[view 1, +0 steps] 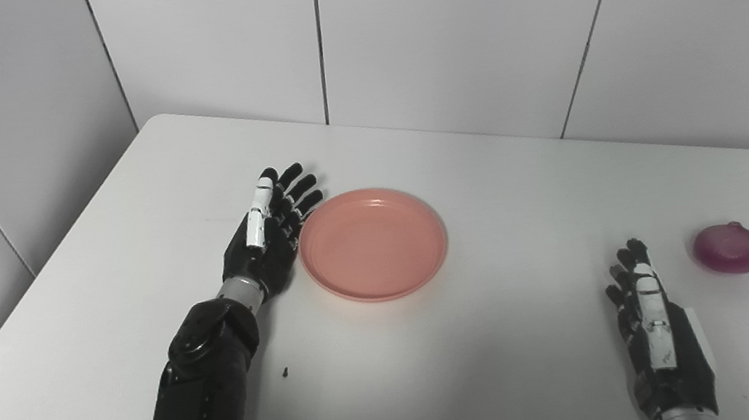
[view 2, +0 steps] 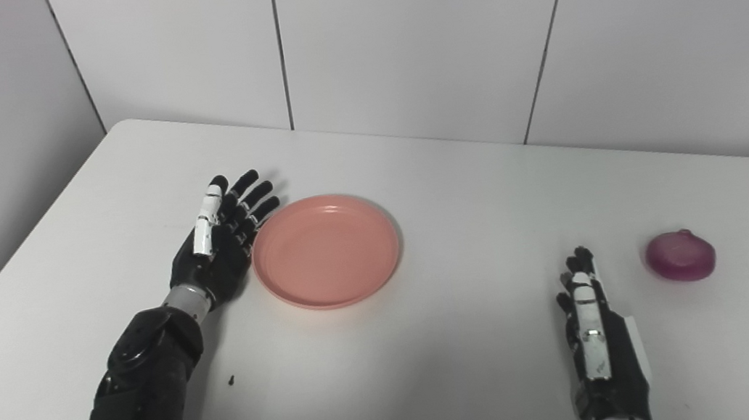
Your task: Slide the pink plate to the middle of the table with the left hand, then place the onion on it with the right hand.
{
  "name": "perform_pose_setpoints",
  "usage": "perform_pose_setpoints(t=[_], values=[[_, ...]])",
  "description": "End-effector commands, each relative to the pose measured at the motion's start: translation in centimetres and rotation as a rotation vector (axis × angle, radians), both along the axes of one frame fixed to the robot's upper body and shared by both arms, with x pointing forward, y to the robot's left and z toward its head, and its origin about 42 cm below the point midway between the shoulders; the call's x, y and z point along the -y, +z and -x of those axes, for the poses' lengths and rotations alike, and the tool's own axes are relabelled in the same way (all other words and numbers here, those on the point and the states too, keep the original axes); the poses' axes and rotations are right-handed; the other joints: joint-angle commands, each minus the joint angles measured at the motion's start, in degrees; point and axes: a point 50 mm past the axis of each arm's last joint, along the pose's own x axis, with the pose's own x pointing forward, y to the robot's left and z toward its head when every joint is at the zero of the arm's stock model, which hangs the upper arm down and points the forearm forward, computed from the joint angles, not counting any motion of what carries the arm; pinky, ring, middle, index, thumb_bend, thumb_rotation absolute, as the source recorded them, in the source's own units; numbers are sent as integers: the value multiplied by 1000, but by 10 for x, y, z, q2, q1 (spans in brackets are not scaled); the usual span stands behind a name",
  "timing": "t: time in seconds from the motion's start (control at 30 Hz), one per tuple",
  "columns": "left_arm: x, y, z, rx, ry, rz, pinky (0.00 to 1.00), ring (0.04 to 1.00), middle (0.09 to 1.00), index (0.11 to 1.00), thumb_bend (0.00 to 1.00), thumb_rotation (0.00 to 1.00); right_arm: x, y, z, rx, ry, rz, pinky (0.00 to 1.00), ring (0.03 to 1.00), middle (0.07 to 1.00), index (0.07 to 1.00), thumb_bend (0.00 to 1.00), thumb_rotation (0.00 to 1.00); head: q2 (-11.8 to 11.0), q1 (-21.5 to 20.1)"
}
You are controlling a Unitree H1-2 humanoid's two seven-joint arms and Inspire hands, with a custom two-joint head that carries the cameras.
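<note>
The pink plate [view 1: 372,243] lies flat on the white worktop [view 1: 510,337], a little left of the middle, and holds nothing. The left hand [view 1: 268,236] stands on edge just beside the plate's left rim, palm facing the plate, its fingers [view 1: 295,192] stretched out and slightly fanned, gripping nothing; whether the palm actually touches the rim cannot be told. The purple onion [view 1: 729,248] sits on the worktop far to the right, well apart from the plate. The right hand [view 1: 655,328] rests near the front right of the worktop, to the left of the onion and not touching it, its fingers [view 1: 628,269] extended forward and loosely apart, empty. A small dark speck [view 1: 285,373] lies on the worktop near the left forearm.
</note>
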Motion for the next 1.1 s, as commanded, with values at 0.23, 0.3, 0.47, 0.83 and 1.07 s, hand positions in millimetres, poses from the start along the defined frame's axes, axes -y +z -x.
perform_pose_setpoints(t=[0.23,0.3,0.47,0.83,1.07], values=[[16,6,-1,46,-41,4,889,895,898,878,416,1000,-7,2,2,47,-7,-13,1000,1000,1000,1000,154,1000,1,-7],[20,6,1,48,-49,4,887,896,899,878,416,1000,-7,2,2,47,-8,-17,1000,1000,1000,1000,155,1000,2,-9],[27,6,6,50,-71,18,886,896,900,881,419,1000,-9,2,2,51,-7,-15,1000,1000,1000,1000,158,1000,4,-18],[52,10,23,78,-115,54,897,901,908,892,431,1000,-14,3,3,52,-10,-21,1000,1000,1000,1000,155,1000,8,-37],[74,8,35,55,-111,68,894,898,906,887,414,1000,-16,3,3,53,-13,-14,1000,1000,1000,1000,176,1000,14,-56]])
